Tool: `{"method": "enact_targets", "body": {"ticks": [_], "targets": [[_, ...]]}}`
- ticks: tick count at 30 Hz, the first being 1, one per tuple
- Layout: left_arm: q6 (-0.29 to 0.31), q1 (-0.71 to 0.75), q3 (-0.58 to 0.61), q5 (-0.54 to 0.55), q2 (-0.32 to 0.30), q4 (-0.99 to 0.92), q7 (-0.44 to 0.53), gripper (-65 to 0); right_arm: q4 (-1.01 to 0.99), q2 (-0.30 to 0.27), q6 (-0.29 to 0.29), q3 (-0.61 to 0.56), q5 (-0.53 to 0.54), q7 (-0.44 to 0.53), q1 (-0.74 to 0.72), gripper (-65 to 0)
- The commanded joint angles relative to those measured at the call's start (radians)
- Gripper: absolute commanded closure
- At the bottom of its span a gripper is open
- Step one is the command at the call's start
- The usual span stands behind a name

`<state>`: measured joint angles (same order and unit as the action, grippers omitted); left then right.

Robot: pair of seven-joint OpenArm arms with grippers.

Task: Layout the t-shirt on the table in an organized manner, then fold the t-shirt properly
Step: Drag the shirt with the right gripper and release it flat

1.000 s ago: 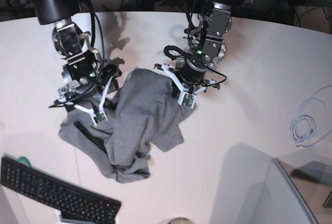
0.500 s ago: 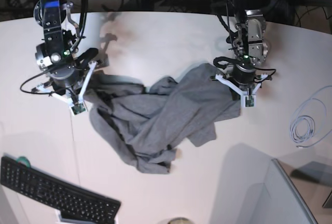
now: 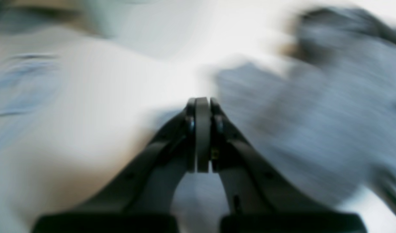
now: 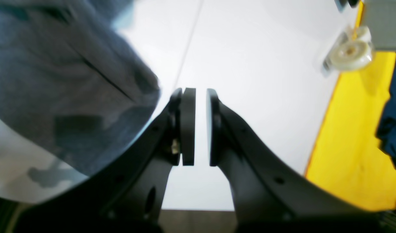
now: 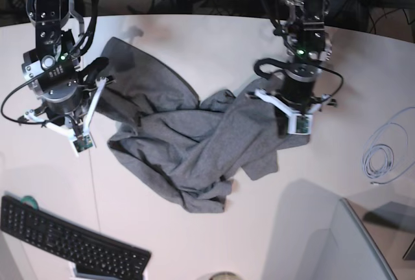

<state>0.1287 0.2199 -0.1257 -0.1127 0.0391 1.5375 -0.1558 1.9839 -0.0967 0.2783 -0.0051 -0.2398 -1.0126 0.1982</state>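
Currently | no readable writing | left pincer clenched | right pincer slightly parted, gripping nothing | t-shirt crumpled

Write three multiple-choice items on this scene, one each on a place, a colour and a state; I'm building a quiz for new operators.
1. In the base view, where is the keyboard?
A. lower left
B. upper right
C. under the shirt

2. What colour is the t-shirt?
A. red
B. grey
C. yellow

3. How does the t-shirt lie on the table?
A. neatly folded
B. flat and smooth
C. rumpled and bunched

Key:
1 A, it sits at the lower left corner, apart from the cloth.
2 B, the cloth is heather grey.
3 C, wrinkles and overlapping bunches run across it.
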Motion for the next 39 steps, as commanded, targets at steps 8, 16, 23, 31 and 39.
{"method": "enact_targets", "body": {"ticks": [8,16,23,31,39], "targets": [[-0.002,0.026,0.136,-0.003,-0.003,-0.045,0.034,0.0,-0.048,0.045,0.000,-0.031,-0.016,0.099,-0.015,-20.0],[-0.002,0.032,0.036,-0.003,-0.055,-0.099,0.034,0.0,-0.205,0.050,0.000,-0.148,-0.016,0.151,-0.113,-43.8],[-0.002,0.036,-0.058,0.005,-0.054,-0.084,0.035,0.0,-0.481,0.068,0.000,-0.166,-0.016,0.171,-0.200,-43.8],[-0.001,0.138,-0.045,0.006,-0.054,0.056,0.035,0.0,-0.539,0.067,0.000,-0.163,-0.017,0.214,-0.196,0.0],[0.001,0.183,0.225,-0.005,-0.054,0.010,0.034,0.0,-0.209,0.051,0.000,-0.085,-0.017,0.122,-0.042,-0.2]]}}
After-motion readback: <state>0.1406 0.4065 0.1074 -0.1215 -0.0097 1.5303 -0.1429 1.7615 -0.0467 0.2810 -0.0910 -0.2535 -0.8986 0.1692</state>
